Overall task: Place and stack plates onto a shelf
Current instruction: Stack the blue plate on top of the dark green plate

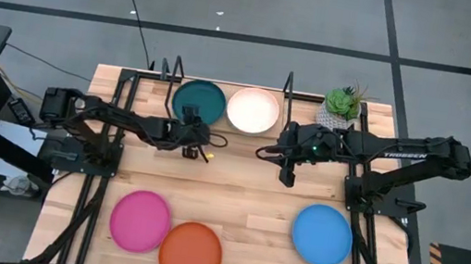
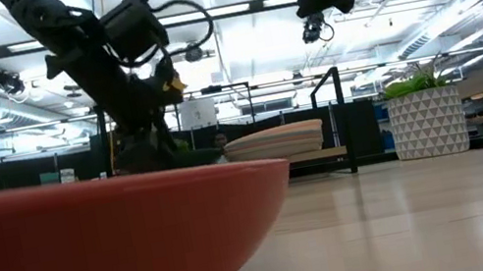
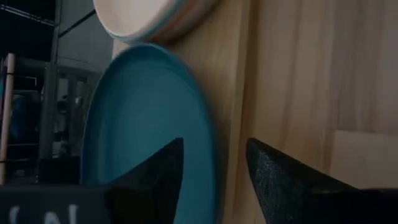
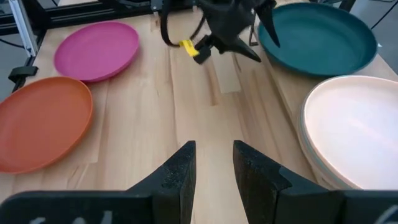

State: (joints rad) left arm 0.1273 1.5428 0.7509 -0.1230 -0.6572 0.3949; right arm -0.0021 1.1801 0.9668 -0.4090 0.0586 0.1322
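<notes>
The shelf (image 1: 223,130) stands at the table's far edge. On its board lie the teal plate (image 1: 200,100) (image 3: 143,118) (image 4: 317,37) and, to its right, a stack topped by the pale peach plate (image 1: 253,109) (image 2: 272,140) (image 4: 354,124). My left gripper (image 1: 193,128) (image 3: 214,162) (image 2: 149,147) is open at the teal plate's near rim, one finger over the plate's inside and one outside it. My right gripper (image 1: 288,177) (image 4: 212,155) hovers open over bare table near the shelf's right half, holding nothing. Magenta (image 1: 140,221), orange (image 1: 191,255) (image 2: 91,242) and blue (image 1: 322,235) plates lie flat on the table. My left gripper stands astride the teal plate's near rim (image 3: 214,143), coming aslant from the table's left side. Whether either finger touches the rim, I cannot tell. The plate lies flat on the shelf board.
A potted plant (image 1: 344,106) (image 2: 427,123) stands at the shelf's right end. Black wire uprights (image 1: 289,84) rise beside the plates. Bare wood lies in the table's middle between shelf and the three near plates. The orange plate sits close to the near edge.
</notes>
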